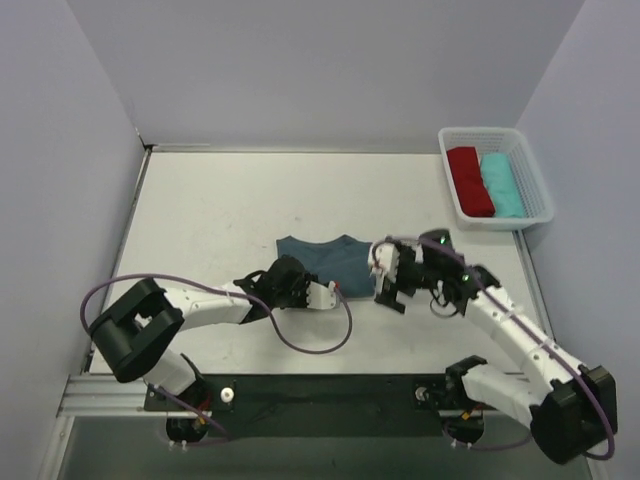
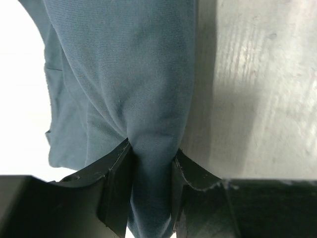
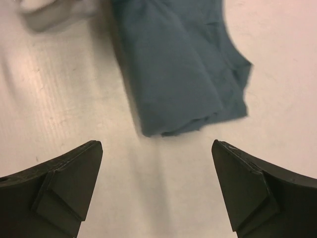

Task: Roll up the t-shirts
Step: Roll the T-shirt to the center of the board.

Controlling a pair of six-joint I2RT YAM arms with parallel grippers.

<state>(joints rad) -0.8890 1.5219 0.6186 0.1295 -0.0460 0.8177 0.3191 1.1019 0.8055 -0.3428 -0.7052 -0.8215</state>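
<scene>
My left gripper [image 2: 151, 168] sits closest to its wrist lens: both fingers are pressed in on a bunched fold of the slate-blue t-shirt [image 2: 124, 74]. The cloth is pinched into a narrow ridge between them and spreads wider beyond. My right gripper [image 3: 158, 173] is spread wide with nothing held. Only bare table [image 3: 74, 114] shows between the two dark fingertips, and the folded end of the shirt lies just ahead of them, not touching either one. From the overhead camera I note the shirt as a compact folded bundle near the middle of the table, its collar side towards the far wall. The left gripper holds its near edge and the right gripper is just beside its right end. I see no white tag in any view (hidden or too small to tell). At the far right corner stands a white basket [image 1: 532, 200], well apart from the shirt. It holds a red roll [image 1: 468, 180] and a turquoise roll [image 1: 500, 185] lying side by side and touching.
</scene>
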